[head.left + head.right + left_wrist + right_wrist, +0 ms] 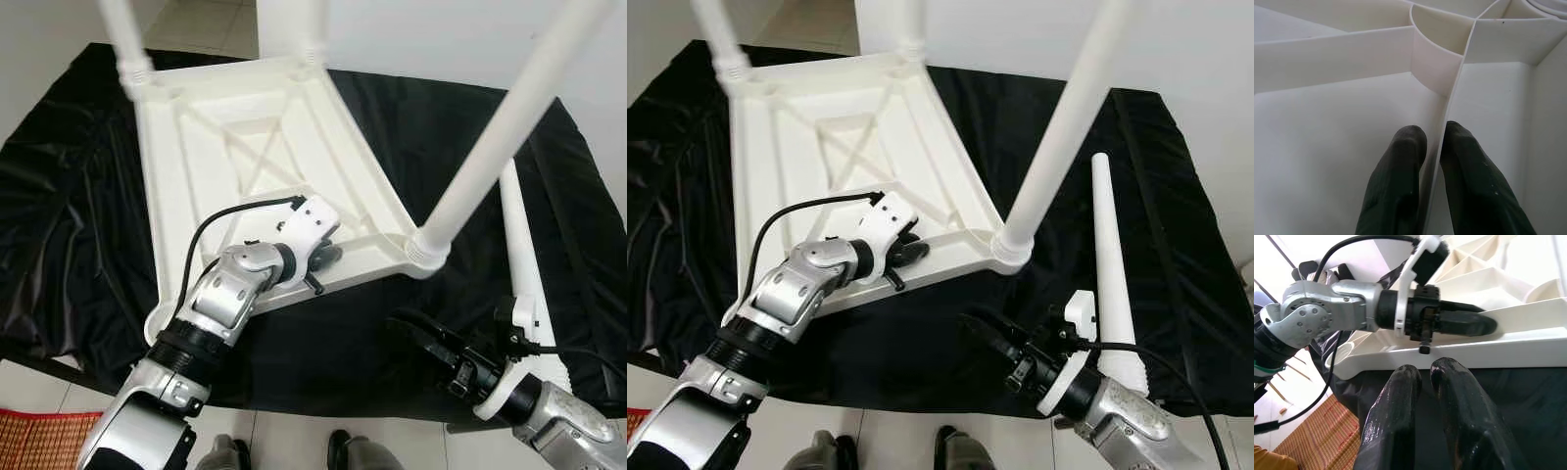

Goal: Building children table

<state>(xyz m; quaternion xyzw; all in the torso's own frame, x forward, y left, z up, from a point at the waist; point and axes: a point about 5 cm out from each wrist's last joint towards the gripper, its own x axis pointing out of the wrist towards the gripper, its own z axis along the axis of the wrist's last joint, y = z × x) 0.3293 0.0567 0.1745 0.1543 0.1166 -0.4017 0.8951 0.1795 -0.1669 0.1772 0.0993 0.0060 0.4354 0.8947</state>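
Note:
A white plastic children's table [201, 157] lies upside down on a black cloth. One screwed-in leg [500, 137] rises at its near right corner, and two more stand at the far corners. The near left corner socket [160, 321] holds no leg. A loose white leg [1110, 255] lies on the cloth to the right. My left gripper [328, 257] is shut on a thin rib [1452, 112] just inside the table's near rim. My right gripper [972, 321] hovers low over the cloth in front of the table, shut on nothing, pointing at the left gripper [1469, 323].
The black cloth [59, 215] covers a low surface and hangs over its front edge. Tiled floor and a red woven mat [39, 436] lie at the bottom left. My feet [343, 452] show below. A white wall [441, 39] stands behind.

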